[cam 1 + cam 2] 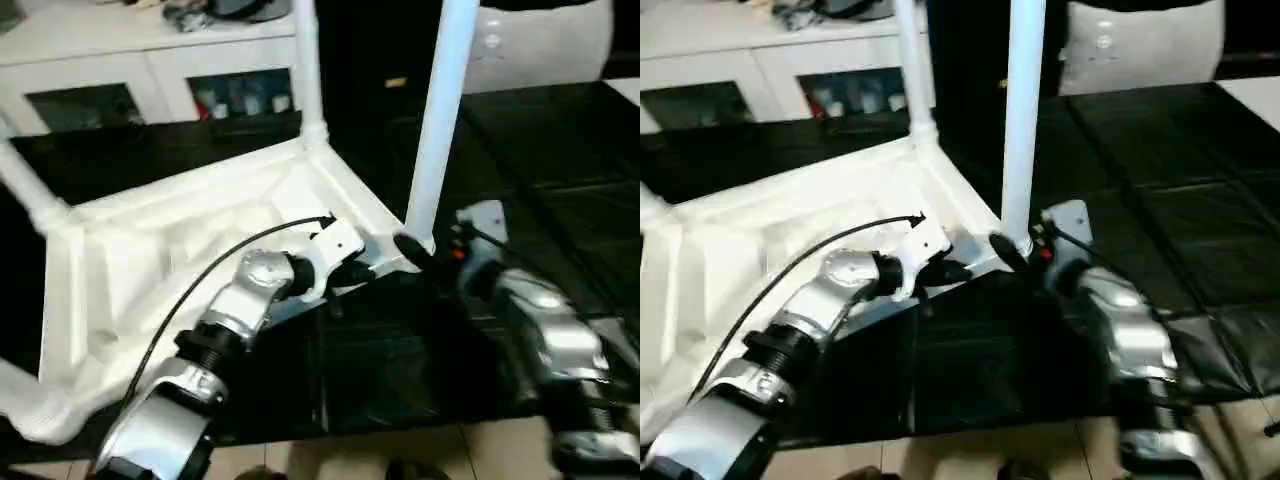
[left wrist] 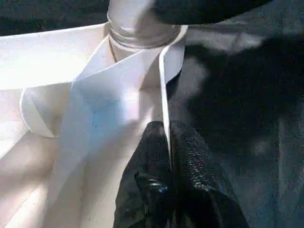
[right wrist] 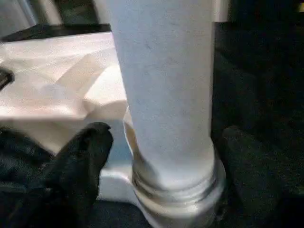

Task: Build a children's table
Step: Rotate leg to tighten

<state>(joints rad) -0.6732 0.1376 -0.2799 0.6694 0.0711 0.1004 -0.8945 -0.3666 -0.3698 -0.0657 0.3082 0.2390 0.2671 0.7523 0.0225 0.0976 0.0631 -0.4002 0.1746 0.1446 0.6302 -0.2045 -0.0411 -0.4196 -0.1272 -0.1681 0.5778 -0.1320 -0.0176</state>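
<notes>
White plastic children's table (image 1: 180, 250) lies upside down on the black-covered work table (image 1: 560, 170), ribbed underside up. Legs stand in its corner sockets: one at the far corner (image 1: 308, 70), one at the near right corner (image 1: 440, 110), another angling off at picture left (image 1: 25, 185). Left gripper (image 2: 169, 142) clenched on the thin side rim of the top, just beside the near right socket. Right gripper (image 3: 164, 142) released, its black fingers (image 3: 80, 161) spread either side of that leg's base, close to it but not pressing. White cabinet (image 1: 150, 60) behind
</notes>
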